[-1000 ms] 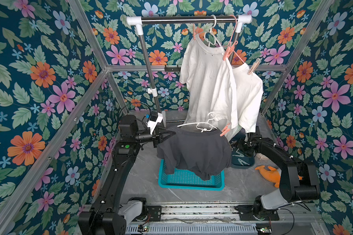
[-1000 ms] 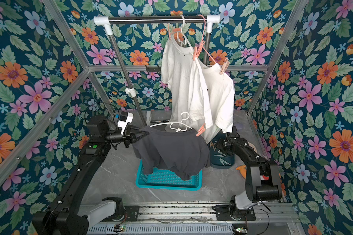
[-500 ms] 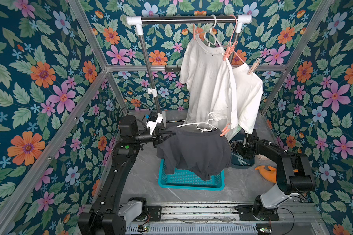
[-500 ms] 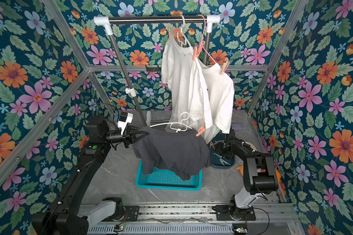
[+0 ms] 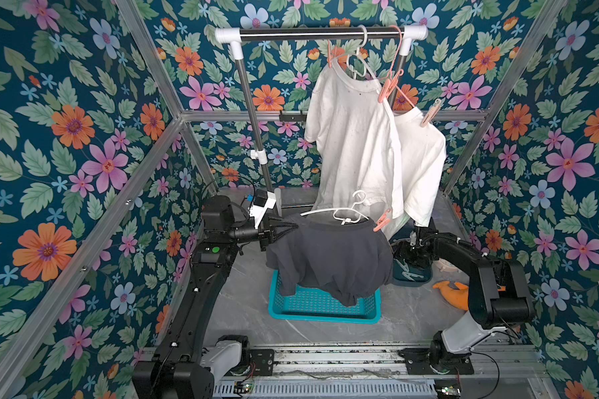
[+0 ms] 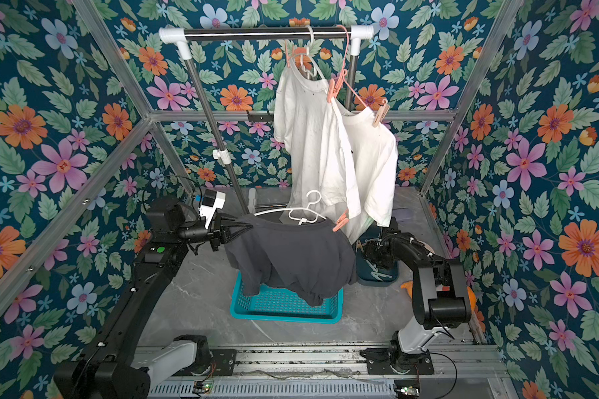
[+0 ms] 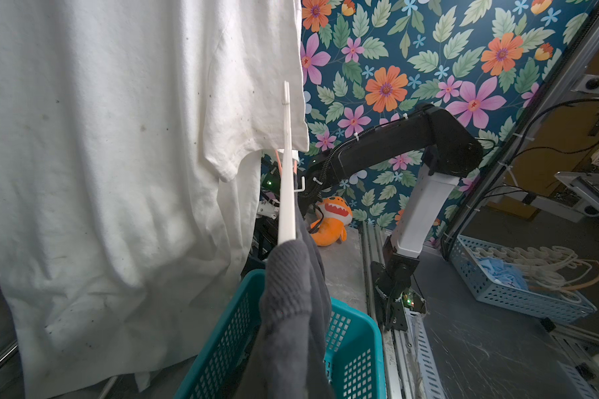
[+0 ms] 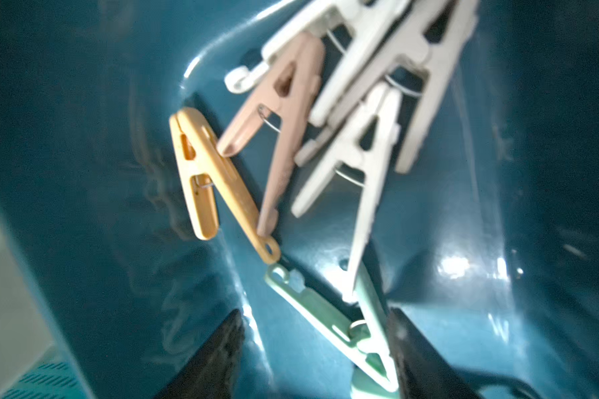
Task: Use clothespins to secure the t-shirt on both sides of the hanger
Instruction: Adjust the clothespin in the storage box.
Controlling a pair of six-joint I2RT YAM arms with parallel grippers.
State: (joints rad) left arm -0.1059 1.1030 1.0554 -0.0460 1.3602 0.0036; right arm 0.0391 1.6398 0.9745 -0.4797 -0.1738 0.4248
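Observation:
A dark grey t-shirt (image 5: 329, 255) (image 6: 291, 252) hangs on a white hanger (image 5: 346, 210) (image 7: 287, 193) above the basket. My left gripper (image 5: 293, 227) (image 6: 248, 226) is shut on the shirt's left shoulder over the hanger end. In the left wrist view grey cloth (image 7: 291, 293) hides its fingers. A salmon clothespin (image 5: 381, 221) (image 6: 340, 221) is clipped on the right shoulder. My right gripper (image 5: 410, 260) (image 8: 315, 312) is down in a dark teal bin (image 8: 83, 172) of several clothespins. It is open, with a mint-green clothespin (image 8: 329, 324) lying between the fingers, against one of them.
Yellow (image 8: 208, 172), pink (image 8: 281, 114) and pale (image 8: 357, 155) pins lie further into the bin. A teal basket (image 5: 322, 307) stands under the shirt. Two white t-shirts (image 5: 353, 138) hang pinned on the rail (image 5: 325, 32). An orange plush toy (image 5: 453, 293) lies at the right.
The right arm has lowered its gripper a little deeper into the bin, jaws slightly narrower. The left arm, hanger and dark shirt have not moved.

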